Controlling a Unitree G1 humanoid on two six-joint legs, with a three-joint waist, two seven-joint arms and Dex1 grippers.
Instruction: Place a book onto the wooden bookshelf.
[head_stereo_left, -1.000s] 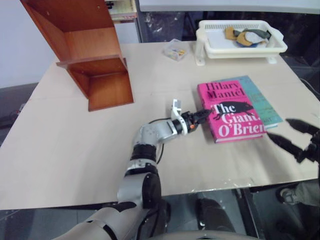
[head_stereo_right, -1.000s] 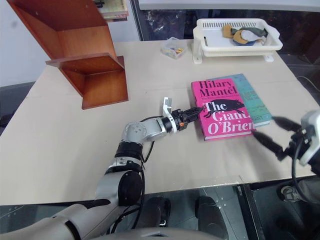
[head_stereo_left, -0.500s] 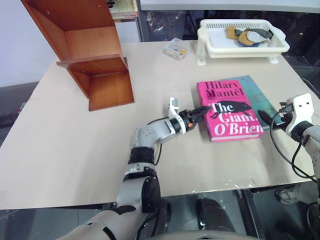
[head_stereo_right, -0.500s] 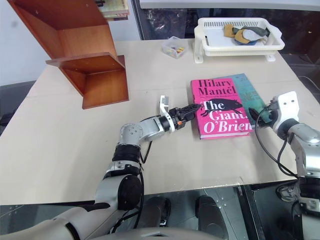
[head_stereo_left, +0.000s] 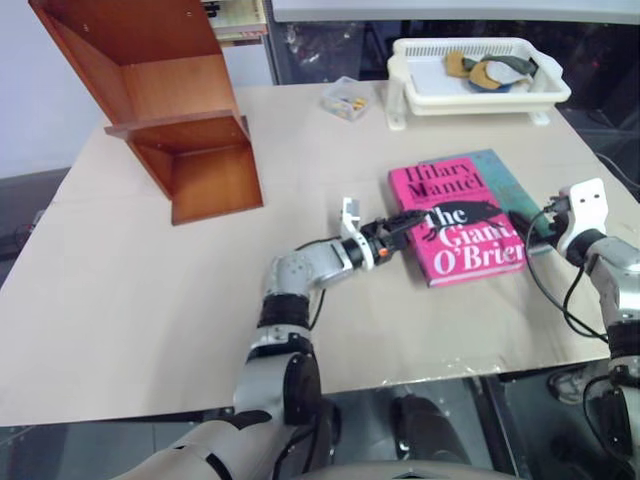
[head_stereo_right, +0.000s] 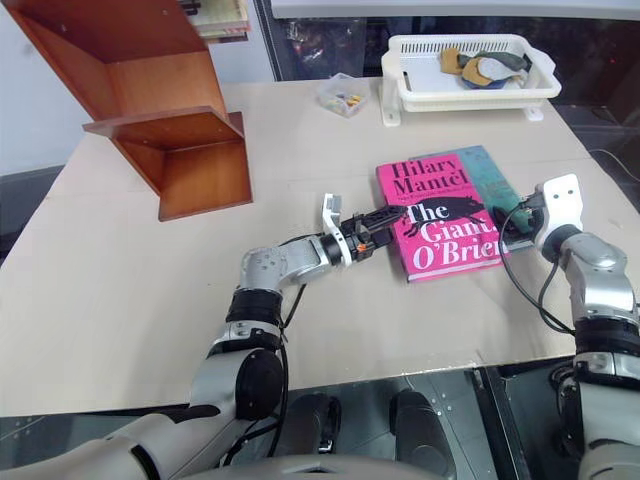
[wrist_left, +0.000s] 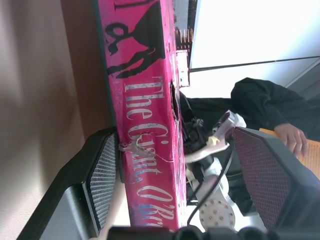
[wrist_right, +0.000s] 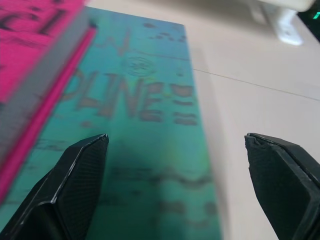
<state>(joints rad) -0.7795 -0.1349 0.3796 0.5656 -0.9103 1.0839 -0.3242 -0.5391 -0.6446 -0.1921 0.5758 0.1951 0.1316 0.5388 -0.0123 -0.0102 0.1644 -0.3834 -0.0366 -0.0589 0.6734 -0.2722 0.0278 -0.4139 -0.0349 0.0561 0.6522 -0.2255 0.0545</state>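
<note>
- The left gripper (head_stereo_left: 405, 221) lies low over the table (head_stereo_left: 150, 290), reaching to the pink book's (head_stereo_left: 460, 235) left edge. In the left wrist view its fingers (wrist_left: 102, 172) are spread, one under the book's edge and the other well clear above the cover, so the jaws bracket the edge without pinching it: released, nothing grasped.
- The right gripper (wrist_right: 175, 185) sits at the books' right side. In the right wrist view its two fingers stand wide apart, the left one over the teal book (wrist_right: 145, 125) and the right one over bare table past its right edge, closed on nothing.
- The white right wrist (head_stereo_right: 558, 205) shows just beside the teal book's right edge in the head views.
- The pink book lies flat on the table, cover up, to the right of the table's middle, resting on top of the teal book (head_stereo_left: 500, 175), which sticks out beyond it at the far and right sides.
- The bookshelf (head_stereo_left: 165, 100) stands at the table's far left, well apart from the books, its shelf board bare.
- A white basket (head_stereo_left: 480, 90) with some small items in it sits at the far right edge of the table.
- A small clear box (head_stereo_left: 345, 100) lies just left of the basket.
- In the left wrist view, a person in dark sleeves (wrist_left: 265, 102) is seen beyond the book.
</note>
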